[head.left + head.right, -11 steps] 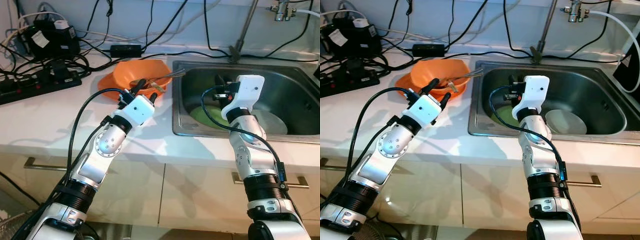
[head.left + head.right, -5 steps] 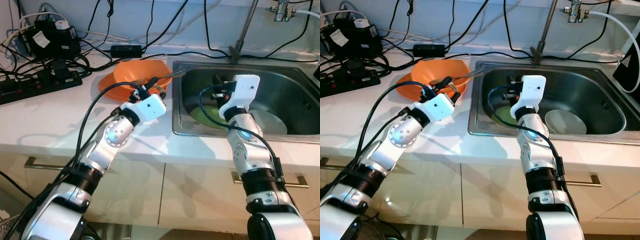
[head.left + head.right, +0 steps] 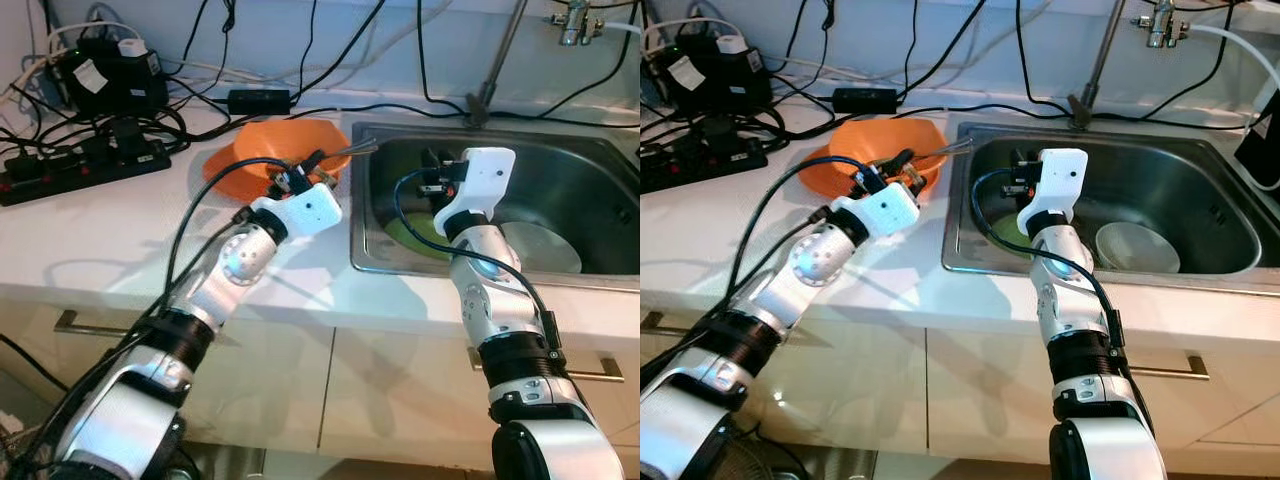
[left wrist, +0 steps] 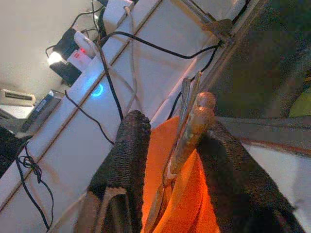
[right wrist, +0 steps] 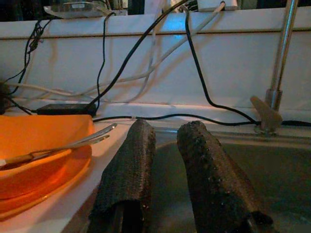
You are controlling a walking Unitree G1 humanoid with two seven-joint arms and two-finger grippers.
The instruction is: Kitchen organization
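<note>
An orange bowl [image 3: 272, 150] sits on the white counter beside the sink, with a wider orange dish under it. Two metal utensils with wooden handles [image 4: 192, 128] lie across the bowl, their tips [image 3: 352, 149] pointing over the sink edge. My left gripper [image 3: 300, 178] is at the bowl's near rim, open, with the handles between its fingers [image 4: 124, 155]; one finger looks close against them. My right gripper [image 3: 433, 172] hovers over the sink's left part, open with a narrow gap and nothing in it [image 5: 165, 155].
The steel sink [image 3: 357, 225] holds a green plate [image 3: 415, 232] and a white dish [image 3: 545, 250]. A faucet pipe [image 3: 500, 55] rises behind it. A power strip [image 3: 80, 165], plugs and many cables crowd the counter's back left. Cabinet handles run below.
My left gripper has pushed forward and right to the bowl's rim, and its fingers now straddle the utensil handles. The right arm has hardly moved. The camera shifted slightly.
</note>
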